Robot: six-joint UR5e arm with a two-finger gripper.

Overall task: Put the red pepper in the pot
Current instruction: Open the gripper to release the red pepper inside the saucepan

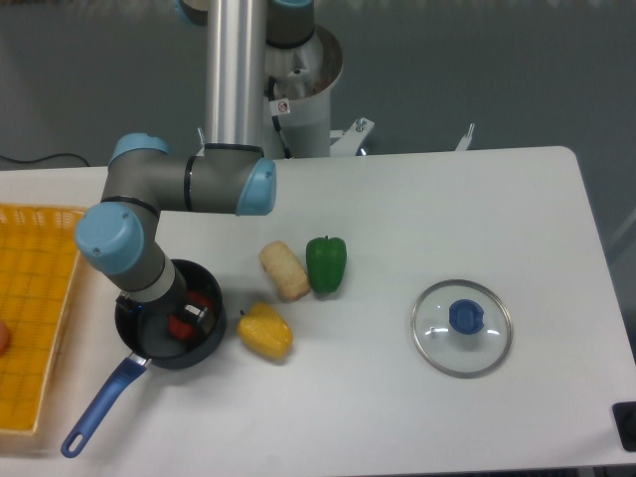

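Now my gripper [192, 316] hangs inside the pot [149, 343], and the red pepper [183, 326] sits low within the rim beside my fingers; whether they pinch it or stand spread I cannot tell (my wrist hides most of them). To finish well, I should release only once it rests on the bottom, then rise straight, clear of the rim and the blue handle [99, 407]

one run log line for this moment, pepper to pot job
gripper: down inside pot, jaw state unclear | red pepper: in pot at fingertips | lid: on table, right | green pepper, yellow pepper: on table
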